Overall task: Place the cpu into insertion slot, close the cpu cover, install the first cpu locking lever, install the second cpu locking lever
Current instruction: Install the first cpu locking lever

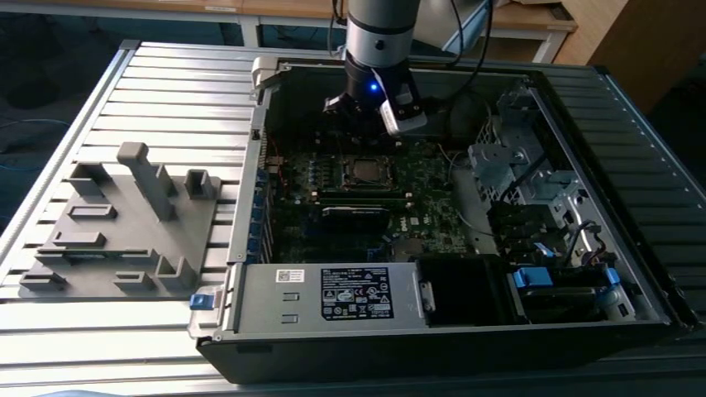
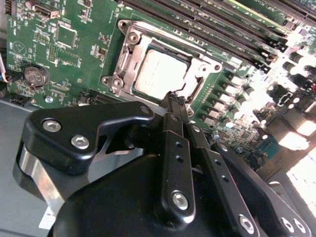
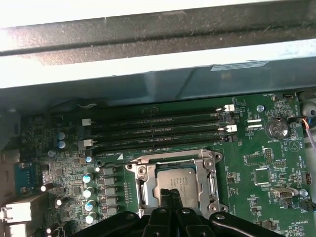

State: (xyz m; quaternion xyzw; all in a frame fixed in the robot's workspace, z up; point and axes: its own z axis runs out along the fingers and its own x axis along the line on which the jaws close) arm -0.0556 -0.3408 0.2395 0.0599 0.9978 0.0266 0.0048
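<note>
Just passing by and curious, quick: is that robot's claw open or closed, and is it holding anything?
Gripper: shut, holding nothing that can be seen, its tip at the edge of the cpu cover.

The arm [image 1: 381, 33] is a round silver-grey tube that ends in a black wrist section. There a small blue light [image 1: 375, 85] glows, with a pale grey camera block [image 1: 404, 117] at 4 o'clock from it and a thin black cable [image 1: 482, 41] leaving toward 1 o'clock. The claw [image 2: 174, 100] is matt black, made of flat link bars with rounded ends and shiny silver screws [image 2: 80, 142], and its two narrow fingers [image 2: 177, 133] carry small holes in a row.
</note>
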